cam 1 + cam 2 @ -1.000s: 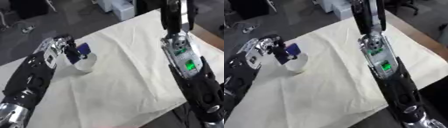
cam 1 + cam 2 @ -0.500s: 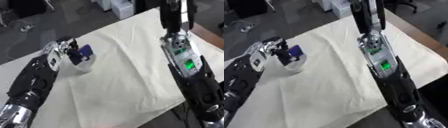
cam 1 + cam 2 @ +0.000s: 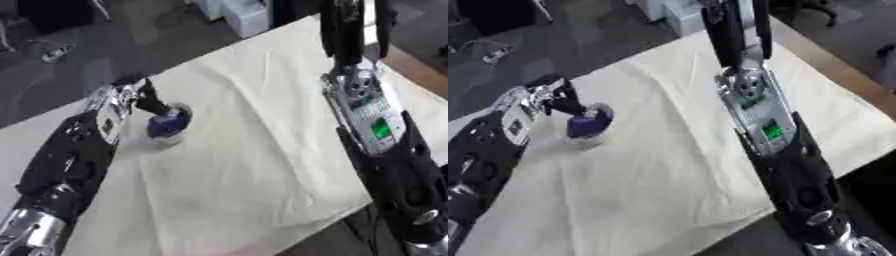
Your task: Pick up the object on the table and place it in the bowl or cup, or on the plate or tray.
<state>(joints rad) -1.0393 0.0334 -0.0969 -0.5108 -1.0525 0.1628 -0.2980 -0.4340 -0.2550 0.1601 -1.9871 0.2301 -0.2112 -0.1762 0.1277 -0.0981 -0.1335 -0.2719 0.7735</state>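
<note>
A small blue-purple object (image 3: 164,125) sits low inside a pale, see-through cup (image 3: 154,143) at the left of the cream-clothed table (image 3: 262,150). My left hand (image 3: 122,102) reaches over the cup from the left. Its dark fingers (image 3: 154,105) are curled down onto the top of the object and still pinch it. My right hand (image 3: 732,30) stretches up the right side, far from the cup, past the table's far edge, fingers straight and holding nothing.
My right forearm (image 3: 376,130), with a green light on it, lies over the right part of the cloth. Dark floor with cables and white boxes (image 3: 236,12) lies beyond the far edge. A wooden table edge (image 3: 833,65) shows at the right.
The left hand has lowered the blue object from above the cup down into it. The view has shifted a little. The right arm has stayed put.
</note>
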